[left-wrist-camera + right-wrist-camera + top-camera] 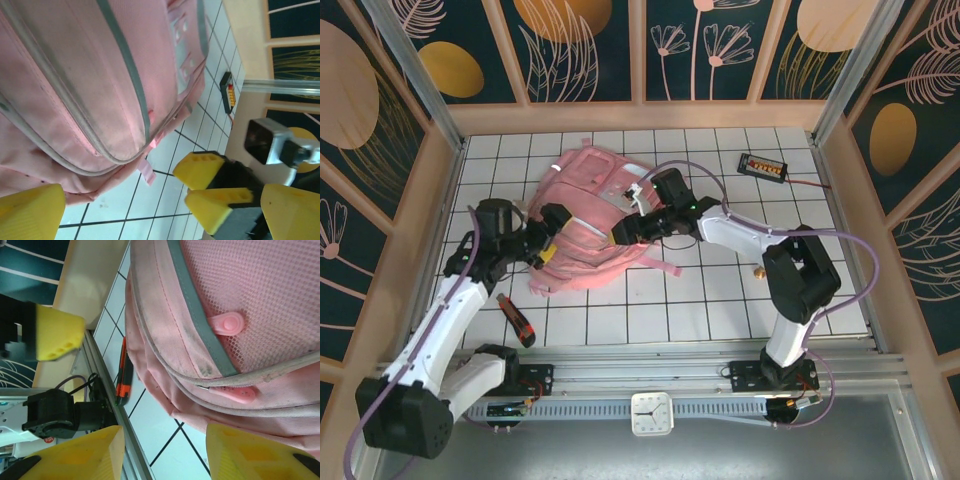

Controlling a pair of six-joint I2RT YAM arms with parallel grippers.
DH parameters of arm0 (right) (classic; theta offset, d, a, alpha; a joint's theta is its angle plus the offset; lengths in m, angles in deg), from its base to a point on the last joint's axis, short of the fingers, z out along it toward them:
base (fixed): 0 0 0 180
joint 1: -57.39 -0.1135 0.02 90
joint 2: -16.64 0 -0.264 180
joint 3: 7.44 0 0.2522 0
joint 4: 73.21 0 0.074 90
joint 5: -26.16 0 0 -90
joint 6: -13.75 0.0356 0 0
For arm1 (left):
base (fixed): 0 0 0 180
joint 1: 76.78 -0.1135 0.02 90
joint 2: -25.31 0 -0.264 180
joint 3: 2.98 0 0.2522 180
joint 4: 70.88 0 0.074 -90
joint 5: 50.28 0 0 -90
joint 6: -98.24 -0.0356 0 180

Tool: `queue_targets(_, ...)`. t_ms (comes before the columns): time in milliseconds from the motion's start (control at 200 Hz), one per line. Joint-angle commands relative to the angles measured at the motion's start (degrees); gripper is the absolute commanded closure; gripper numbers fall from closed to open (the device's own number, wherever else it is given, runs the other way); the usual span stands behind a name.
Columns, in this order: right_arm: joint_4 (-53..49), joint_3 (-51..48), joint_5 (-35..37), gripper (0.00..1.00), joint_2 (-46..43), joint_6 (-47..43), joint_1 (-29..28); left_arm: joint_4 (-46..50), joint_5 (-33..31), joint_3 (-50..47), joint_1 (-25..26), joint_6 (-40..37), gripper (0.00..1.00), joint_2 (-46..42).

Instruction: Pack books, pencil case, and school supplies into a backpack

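Note:
The light-pink backpack (588, 222) lies flat on the white tiles, left of centre, with its grey-edged zippers closed as far as I can see. My left gripper (548, 250) hangs at its lower left edge. In the left wrist view that gripper (162, 202) is open wide with tile and my right gripper in view between its yellow fingers (30, 215), and the backpack (75, 90) lies just beyond. My right gripper (624, 231) sits at the backpack's near right side. It (165, 450) is half open, close to the backpack's seam (200, 365) and a pink zipper pull (235, 392). The books, pencil case and school supplies are hidden.
A red-and-black utility knife (517, 320) lies on the tiles at the front left, close to the left arm. A small black box with orange marks (764, 166) and a wire sits at the back right. Wooden walls (640, 115) ring the table.

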Motion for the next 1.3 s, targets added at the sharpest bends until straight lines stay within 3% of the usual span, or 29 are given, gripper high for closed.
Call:
queue_targets(0,0.84,-1.13,1.41,0.53,-3.26,0.37,0.67,-10.63,0.47,-0.79,2.66,5.26,0.03,4.02)
queue_targets(230,0.99,-1.75,2.44,0.53,-4.39,0.40,0.82,-13.42,-0.82,0.40,3.53,4.78,0.31,11.81)
queue_targets(465,0.75,-2.34,2.65,0.53,-5.05,-0.07,1.64,-2.91,-1.94,2.30,3.52,0.91,0.18,9.60)
queue_targets(665,1.61,-2.46,2.39,0.53,-4.39,0.55,1.61,-8.74,-1.32,-3.36,3.48,4.45,0.21,9.43)
queue_targets(1061,0.26,-1.73,3.09,0.53,-4.66,-0.17,1.63,-11.90,-2.53,-2.09,3.53,3.16,0.24,14.66)
queue_targets(1181,0.65,-1.67,3.37,0.53,-4.91,-0.28,1.64,-13.93,-3.19,-2.01,3.53,3.14,0.30,16.74)
queue_targets(1296,1.32,-1.87,5.11,0.52,-6.40,-1.80,1.58,-13.70,-3.28,-0.56,3.52,1.73,0.47,18.54)
